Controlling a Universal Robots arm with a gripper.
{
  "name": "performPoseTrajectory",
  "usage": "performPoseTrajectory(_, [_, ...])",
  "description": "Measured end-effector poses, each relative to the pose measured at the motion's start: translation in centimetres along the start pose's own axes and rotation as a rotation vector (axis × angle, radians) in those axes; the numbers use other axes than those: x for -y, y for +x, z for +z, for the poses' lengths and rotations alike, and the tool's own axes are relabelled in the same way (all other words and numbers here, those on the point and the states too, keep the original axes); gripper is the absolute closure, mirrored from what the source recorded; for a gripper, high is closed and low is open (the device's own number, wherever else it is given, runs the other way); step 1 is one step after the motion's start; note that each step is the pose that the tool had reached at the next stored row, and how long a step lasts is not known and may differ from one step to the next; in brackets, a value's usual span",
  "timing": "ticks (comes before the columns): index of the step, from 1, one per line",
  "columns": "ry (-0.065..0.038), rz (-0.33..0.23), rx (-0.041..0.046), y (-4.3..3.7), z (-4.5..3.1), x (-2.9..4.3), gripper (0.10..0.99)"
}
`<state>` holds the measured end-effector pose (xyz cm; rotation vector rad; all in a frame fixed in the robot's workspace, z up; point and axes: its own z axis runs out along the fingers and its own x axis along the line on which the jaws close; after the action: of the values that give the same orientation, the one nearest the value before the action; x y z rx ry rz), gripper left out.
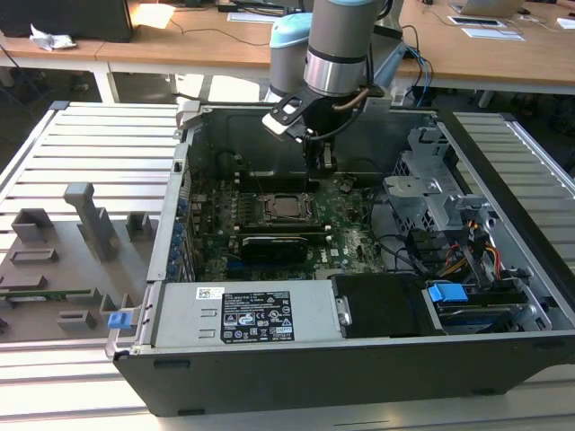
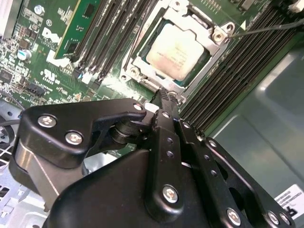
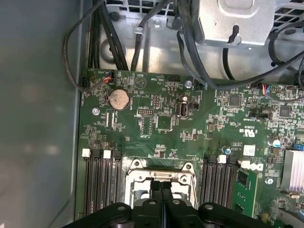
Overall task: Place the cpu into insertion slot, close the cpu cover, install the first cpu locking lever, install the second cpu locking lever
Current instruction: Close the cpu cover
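The gripper [image 2: 163, 91] is hanging inside the open desktop computer case [image 1: 296, 373], with its black, bolted metal fingers [image 3: 154, 190] pressing together into one narrow, tapering tip and pinching nothing that I can see. In both wrist views that tip is hovering just beside one edge of the cpu cover [image 2: 138, 61], though I cannot tell whether it is touching.

The cpu [image 2: 178, 50], a flat square chip with a dull, pale silver top, is sitting in the insertion slot [image 2: 203, 64] near the middle of the green motherboard [image 3: 156, 118]. The cover, a thin silvery frame with screws at its corners, is lying flat around the chip.

Ribbed black memory slots [image 2: 109, 28] are flanking the socket on two sides. A thin metal rod [image 2: 270, 27] is slanting across one bank. A round coin battery [image 3: 118, 99] is gleaming near the board's edge, where black cables [image 3: 190, 52] are trailing.
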<state>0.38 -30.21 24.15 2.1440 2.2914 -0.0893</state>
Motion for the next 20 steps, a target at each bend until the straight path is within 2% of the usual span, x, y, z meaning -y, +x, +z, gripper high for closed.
performPoseTrajectory(2, [0.0, 0.0, 0.0, 0.03, 0.02, 0.45, 0.98])
performPoseTrajectory(10, [0.0, 0.0, 0.0001, 0.08, 0.06, 1.24, 0.98])
performPoseTrajectory(14, [0.0, 0.0, 0.0001, 0.14, 0.37, 1.88, 0.98])
performPoseTrajectory(20, [0.0, -0.001, 0.0001, 0.31, 1.33, 3.9, 0.98])
